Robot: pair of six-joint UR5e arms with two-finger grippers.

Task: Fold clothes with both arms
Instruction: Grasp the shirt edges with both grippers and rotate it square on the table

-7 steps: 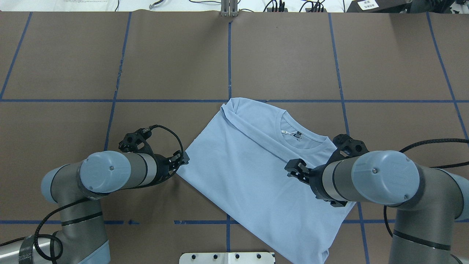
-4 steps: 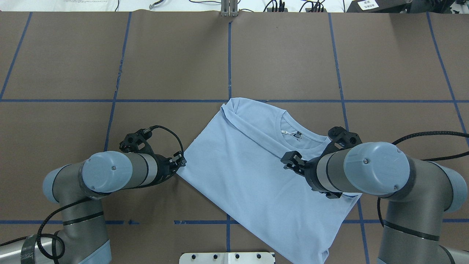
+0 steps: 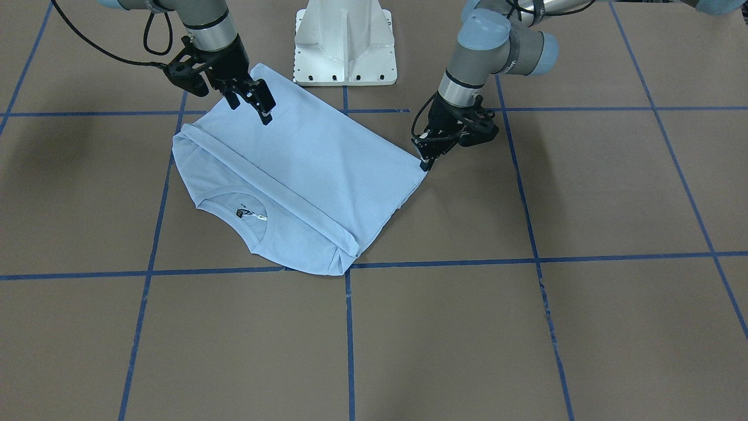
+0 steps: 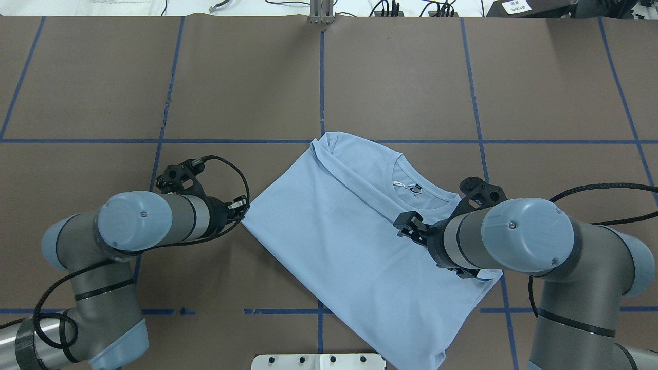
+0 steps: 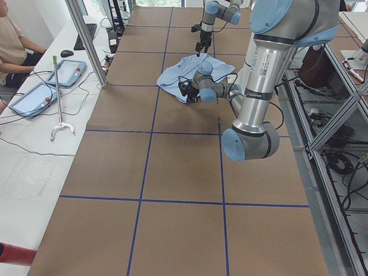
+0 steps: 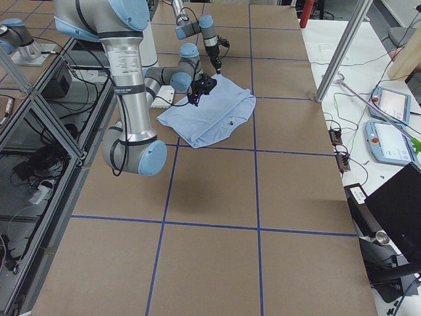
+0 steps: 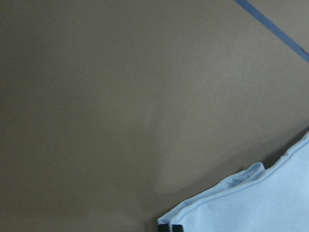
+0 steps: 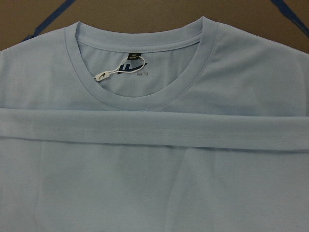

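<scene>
A light blue short-sleeved T-shirt (image 4: 349, 246) lies folded into a rough rectangle on the brown paper-covered counter (image 4: 411, 77). Seen from overhead it sits on a slant near the counter's middle, across the blue tape lines (image 4: 322, 92) that rule the surface into squares. Its neck end points toward 1 o'clock and its other end toward 7 o'clock, close to the white pedestal base (image 3: 346, 41). The grey metal left arm with pale blue joint caps (image 4: 154, 221) reaches in from 8 o'clock. It brings the black left gripper (image 4: 242, 210) to the T-shirt's 9 o'clock corner, where its jaws are clamped together on the cloth's edge. The left wrist camera shows that corner lifted into a small curl above the bare counter. The matching right arm (image 4: 514, 236) comes in from 4 o'clock and holds the black right gripper (image 4: 407, 226) above the T-shirt's 3 o'clock side, just below the neckline, jaws apart and gripping nothing. The right wrist camera looks straight down on the ribbed round collar (image 8: 145, 102) and the dark neck label with its white tag (image 8: 135, 60). In that view a stitched fabric edge (image 8: 154, 131) runs straight across the cloth just beneath the collar.
</scene>
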